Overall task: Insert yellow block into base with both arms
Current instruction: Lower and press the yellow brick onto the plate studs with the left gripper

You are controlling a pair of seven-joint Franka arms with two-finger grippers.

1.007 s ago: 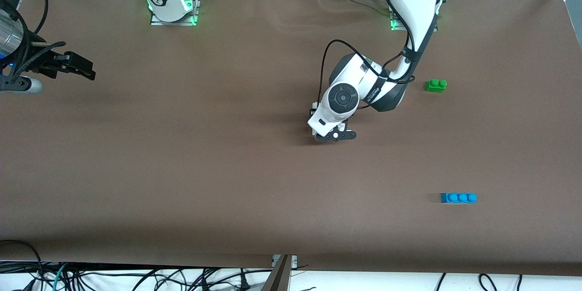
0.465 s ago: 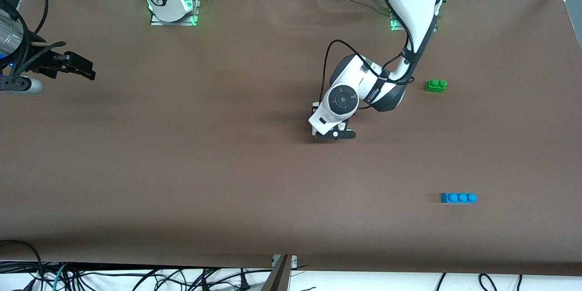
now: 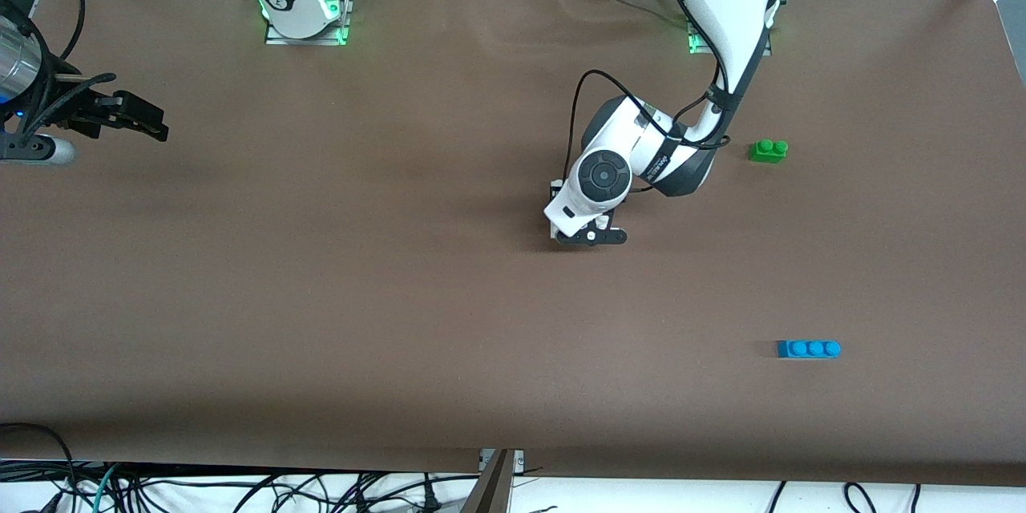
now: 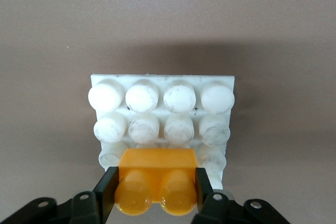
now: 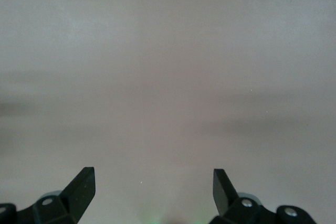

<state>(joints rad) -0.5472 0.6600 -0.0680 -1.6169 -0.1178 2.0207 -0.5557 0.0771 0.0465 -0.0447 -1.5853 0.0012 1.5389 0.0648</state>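
Note:
The yellow block (image 4: 157,179) is clamped between the two black fingers of my left gripper (image 4: 156,192), its two studs facing the wrist camera. It is on the edge row of the white base (image 4: 163,103), covering the two middle studs of that row; how deep it is seated I cannot tell. In the front view the left arm's hand (image 3: 597,180) is low over the middle of the table and hides both block and base. My right gripper (image 3: 148,124) waits open over the table at the right arm's end, nothing between its fingers (image 5: 84,184).
A green two-stud brick (image 3: 768,150) lies beside the left arm's elbow, toward the left arm's end. A blue three-stud brick (image 3: 808,349) lies nearer the front camera. Cables (image 3: 577,104) trail from the left wrist.
The left hand has shifted very slightly over the base with the block in it. The right arm has not moved.

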